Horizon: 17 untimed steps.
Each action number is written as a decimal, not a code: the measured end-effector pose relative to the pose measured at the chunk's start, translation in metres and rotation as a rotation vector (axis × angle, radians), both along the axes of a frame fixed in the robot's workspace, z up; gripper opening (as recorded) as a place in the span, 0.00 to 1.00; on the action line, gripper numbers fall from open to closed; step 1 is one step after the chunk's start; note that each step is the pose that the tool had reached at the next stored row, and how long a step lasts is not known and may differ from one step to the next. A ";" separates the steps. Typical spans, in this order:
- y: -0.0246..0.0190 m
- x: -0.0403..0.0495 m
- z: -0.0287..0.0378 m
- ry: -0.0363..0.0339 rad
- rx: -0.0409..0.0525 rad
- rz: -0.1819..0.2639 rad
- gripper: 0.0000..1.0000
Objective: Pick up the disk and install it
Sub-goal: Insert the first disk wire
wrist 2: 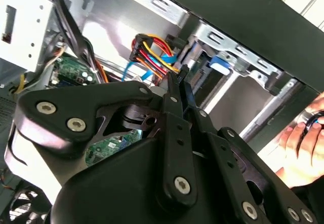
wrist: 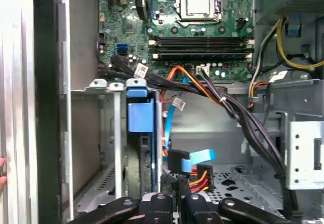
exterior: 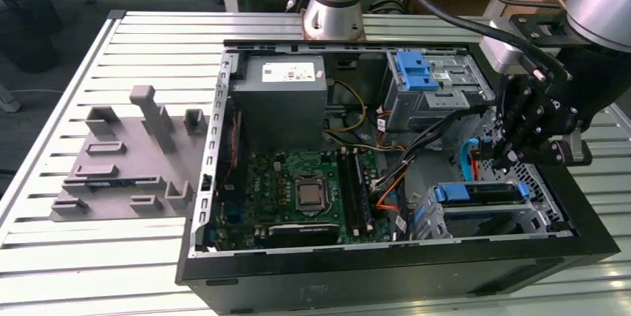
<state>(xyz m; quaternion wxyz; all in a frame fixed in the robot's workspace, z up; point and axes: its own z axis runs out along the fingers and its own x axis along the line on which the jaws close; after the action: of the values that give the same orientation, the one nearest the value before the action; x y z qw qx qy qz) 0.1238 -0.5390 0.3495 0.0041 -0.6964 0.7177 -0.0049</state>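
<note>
The disk sits edge-up in the drive cage at the case's front corner, on the exterior view's right. Its blue bracket tab faces up, with the drive's dark edge below it in the slot. My gripper hangs inside the case just beside that cage, apart from the disk. Its fingers are nearly closed, with a small black connector held between them. In the first wrist view the gripper hovers over a black connector with a blue cable and a red-and-yellow power plug.
A ribbed blue latch tops the upper bay. The grey power-supply box and motherboard fill the case. Cable bundles cross beside my gripper. A grey fixture lies on the slatted table. A person's hand rests outside the case.
</note>
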 end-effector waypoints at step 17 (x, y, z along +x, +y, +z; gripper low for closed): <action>-0.0087 0.0000 -0.0054 0.0025 0.0075 -0.010 0.16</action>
<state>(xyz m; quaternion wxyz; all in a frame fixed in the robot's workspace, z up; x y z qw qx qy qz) 0.1238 -0.5477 0.3441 0.0059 -0.6928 0.7211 -0.0013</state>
